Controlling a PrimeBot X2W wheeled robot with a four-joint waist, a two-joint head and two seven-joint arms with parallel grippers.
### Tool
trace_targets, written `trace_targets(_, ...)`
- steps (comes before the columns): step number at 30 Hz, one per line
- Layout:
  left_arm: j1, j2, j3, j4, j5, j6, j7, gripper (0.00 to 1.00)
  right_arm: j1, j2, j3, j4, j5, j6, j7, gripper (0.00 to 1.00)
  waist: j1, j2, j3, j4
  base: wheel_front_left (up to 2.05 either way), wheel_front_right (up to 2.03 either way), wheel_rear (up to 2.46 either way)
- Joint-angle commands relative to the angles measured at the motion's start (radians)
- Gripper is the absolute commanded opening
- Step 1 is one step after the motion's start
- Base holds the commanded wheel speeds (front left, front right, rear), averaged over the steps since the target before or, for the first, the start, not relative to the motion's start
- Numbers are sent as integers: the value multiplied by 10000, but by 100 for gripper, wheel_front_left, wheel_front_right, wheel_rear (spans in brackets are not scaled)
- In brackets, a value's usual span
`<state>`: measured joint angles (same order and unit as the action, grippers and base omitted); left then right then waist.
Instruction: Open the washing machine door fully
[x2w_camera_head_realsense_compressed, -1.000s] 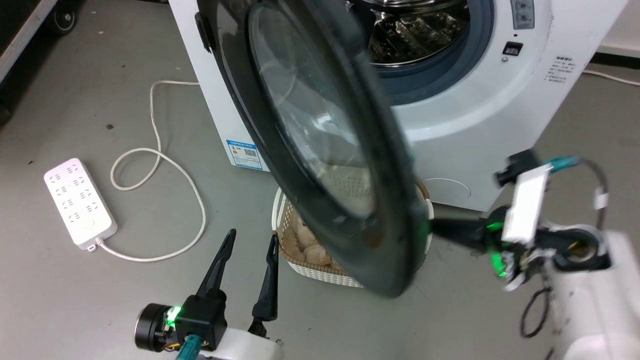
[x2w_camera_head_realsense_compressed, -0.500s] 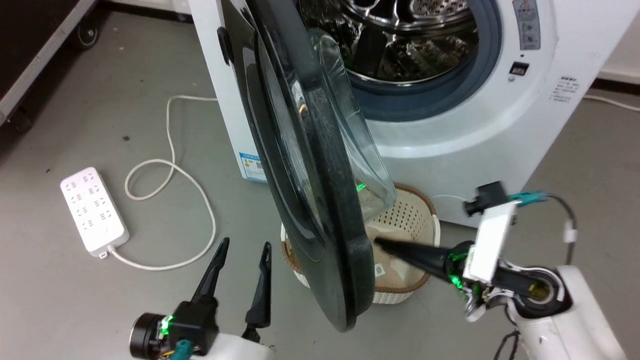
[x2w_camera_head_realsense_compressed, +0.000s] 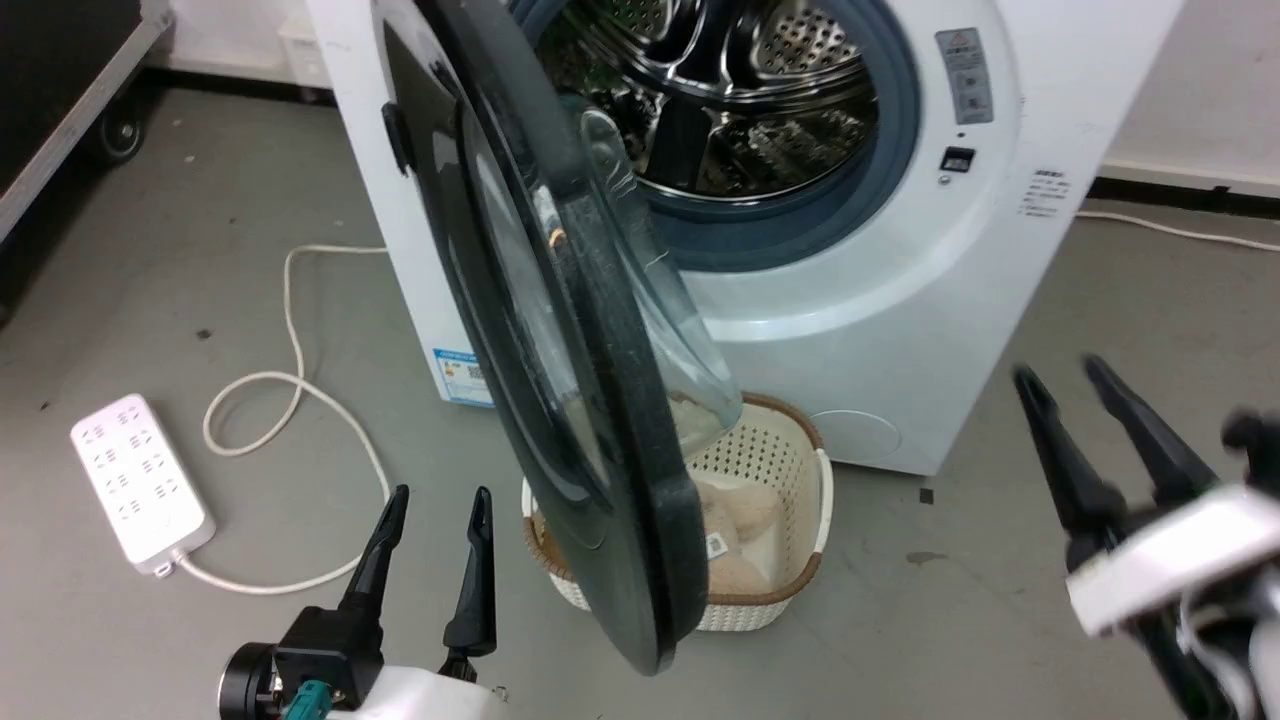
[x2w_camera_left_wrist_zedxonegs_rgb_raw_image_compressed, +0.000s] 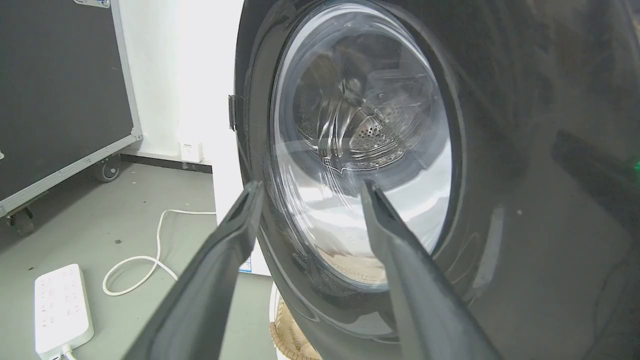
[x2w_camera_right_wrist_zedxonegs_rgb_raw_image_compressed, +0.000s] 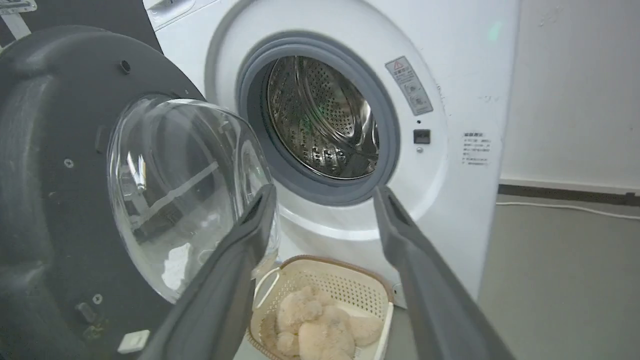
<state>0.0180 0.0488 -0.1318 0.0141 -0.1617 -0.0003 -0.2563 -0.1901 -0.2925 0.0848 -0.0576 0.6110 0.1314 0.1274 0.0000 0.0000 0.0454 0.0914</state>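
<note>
At the far left of the head view, a white power strip (x2w_camera_head_realsense_compressed: 138, 484) lies on the floor, well apart from the work. Next comes your left gripper (x2w_camera_head_realsense_compressed: 441, 492). Its two fingers are spread and they hold nothing. It points up toward the washing machine door (x2w_camera_head_realsense_compressed: 600, 420), near it but not touching. In the left wrist view, the glossy outer face and the glass are close ahead of the fingers (x2w_camera_left_wrist_zedxonegs_rgb_raw_image_compressed: 232, 240).

The door hangs on the left side of the washing machine (x2w_camera_head_realsense_compressed: 900, 300) and stands out from the white front, with its edge turned toward the head camera. I judge it about half way open, not fully. Its plane runs from the machine toward you, so to finish it must swing more to your left.

Under the door's lower edge stands a cream basket (x2w_camera_head_realsense_compressed: 775, 465) with something plush inside.

At the right, your right gripper (x2w_camera_head_realsense_compressed: 1058, 370) is also spread and empty, well apart from the door. In the right wrist view, the matte inner face lies to its left.

The left gripper is the nearer one, but it is on the side where the door must go. The right one is on the pushing side, so I would push from there and first move the left arm away.
</note>
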Motion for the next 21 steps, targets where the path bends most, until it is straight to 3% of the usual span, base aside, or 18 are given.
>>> trace_targets(1,108,17,57,11,-16,-58,-55,100,562,-64,-48,-73,-832,-7,-885,100,0,0,-73,-75,0,0,0)
trace_targets(6,218,16,93,23,56,-134,-55,100,1643,668,-802,-132,-2944,-7,-2657,100,0,0,-202,-239,0,0,0)
trace_targets(13,463,16,42,81,161,-187,-55,100,2898,1901,-1347,-192,-5056,-7,-3517,100,0,0,-435,-436,0,0,0)
trace_targets(21,584,15,-27,53,338,-72,-55,100,3251,2395,-1527,-178,-5558,-7,-3794,100,0,0,-469,-548,0,0,0)
